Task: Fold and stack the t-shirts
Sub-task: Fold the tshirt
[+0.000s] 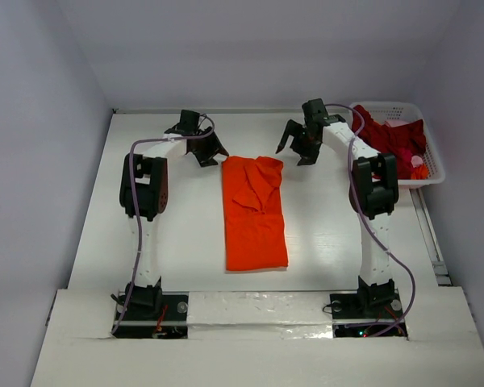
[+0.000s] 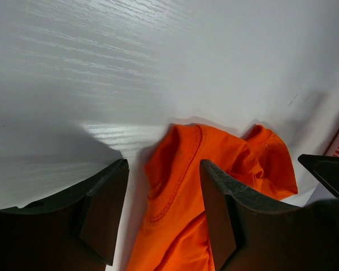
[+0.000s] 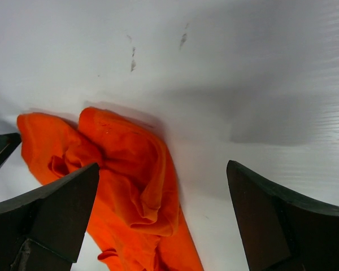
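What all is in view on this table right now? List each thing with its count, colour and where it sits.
bright orange cotton t-shirt: one, orange, folded into a long strip at the table's centre, collar end far from the arm bases
dark crimson red t-shirts: count unclear, crimson, heaped in the basket
white plastic lattice basket: one, white, far right of the table
white table: one, white, under everything
left gripper: one, black, open, at the orange shirt's far left corner
right gripper: one, black, wide open, by the shirt's far right corner
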Available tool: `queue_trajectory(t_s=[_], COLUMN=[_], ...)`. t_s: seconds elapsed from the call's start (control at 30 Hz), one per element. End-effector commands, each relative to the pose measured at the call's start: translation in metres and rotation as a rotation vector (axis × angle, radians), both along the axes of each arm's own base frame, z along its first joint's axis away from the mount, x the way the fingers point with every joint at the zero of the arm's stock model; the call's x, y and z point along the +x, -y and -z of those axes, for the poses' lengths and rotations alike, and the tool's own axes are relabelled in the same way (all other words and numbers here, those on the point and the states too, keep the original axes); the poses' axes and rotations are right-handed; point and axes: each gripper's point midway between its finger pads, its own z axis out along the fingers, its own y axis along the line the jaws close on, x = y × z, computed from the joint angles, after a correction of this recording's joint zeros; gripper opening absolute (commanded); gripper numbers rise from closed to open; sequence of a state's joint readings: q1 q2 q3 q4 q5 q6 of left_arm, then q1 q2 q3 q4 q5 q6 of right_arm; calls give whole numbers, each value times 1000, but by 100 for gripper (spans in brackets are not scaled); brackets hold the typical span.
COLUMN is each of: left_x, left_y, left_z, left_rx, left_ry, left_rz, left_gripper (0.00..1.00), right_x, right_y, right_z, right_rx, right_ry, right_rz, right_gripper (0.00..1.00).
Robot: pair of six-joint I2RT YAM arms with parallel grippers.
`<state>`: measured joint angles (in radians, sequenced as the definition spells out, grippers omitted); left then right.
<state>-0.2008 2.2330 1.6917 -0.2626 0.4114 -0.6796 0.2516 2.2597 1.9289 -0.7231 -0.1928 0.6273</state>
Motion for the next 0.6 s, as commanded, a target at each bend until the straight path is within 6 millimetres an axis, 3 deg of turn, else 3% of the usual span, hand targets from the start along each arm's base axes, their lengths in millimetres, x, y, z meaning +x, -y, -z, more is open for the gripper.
queue_trajectory(t_s=[0.0, 0.3, 0.57], left_x=[5, 2, 5], left_y=[2, 1, -1], left_z=[-16, -11, -26], left_rx=[2, 12, 26], left_ry=[28, 11, 33], left_rz=[32, 36, 35], left_gripper=[51, 50, 50], right_x=[5, 0, -3], right_y=[-22, -41, -45], right_z=[-21, -9, -5], right_rx=[101, 203, 233], right_ry=[38, -18, -40], right_rz=[-46, -93, -83], right_gripper=[100, 98, 95])
